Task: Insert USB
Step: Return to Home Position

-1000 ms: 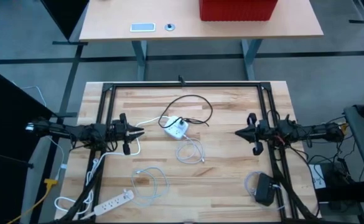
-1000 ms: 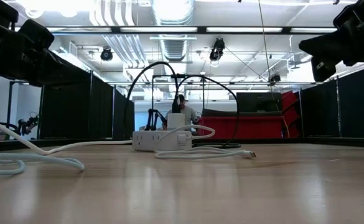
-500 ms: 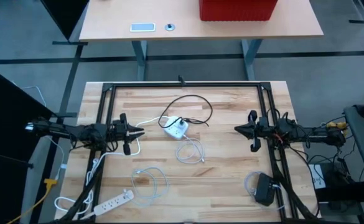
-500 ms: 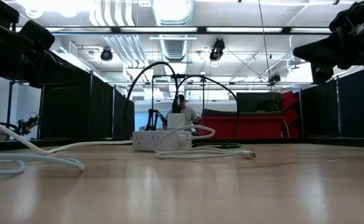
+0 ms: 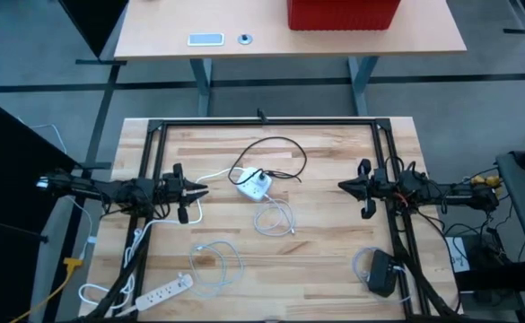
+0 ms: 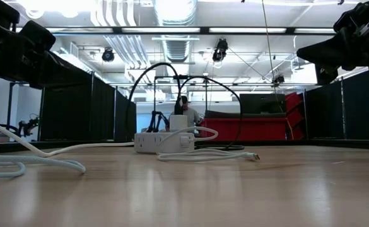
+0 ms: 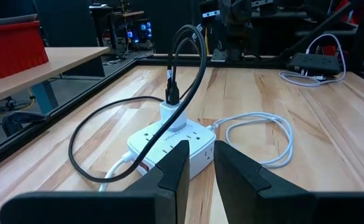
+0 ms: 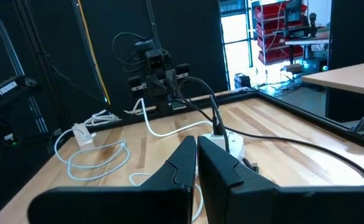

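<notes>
A white power hub (image 5: 255, 185) lies flat mid-table, with a black cable (image 5: 275, 151) plugged into its top (image 7: 172, 99). Just near of it a white USB cable (image 5: 274, 218) lies coiled, its plug end (image 6: 255, 156) on the wood. My left gripper (image 5: 199, 189) hovers left of the hub, pointing level at it, with a narrow gap between its fingers (image 7: 198, 167) and nothing in it. Right of the hub, my right gripper (image 5: 341, 188) hovers level, shut (image 8: 196, 160) and empty.
A pale cable coil (image 5: 215, 263) and a white power strip (image 5: 168, 289) lie near the front left. At the front right sits a black adapter (image 5: 380, 272). A black frame (image 5: 262, 123) borders the work area. A second table with a red bin (image 5: 343, 13) stands beyond.
My right gripper has swung slightly toward the table's far edge, staying shut and level.
</notes>
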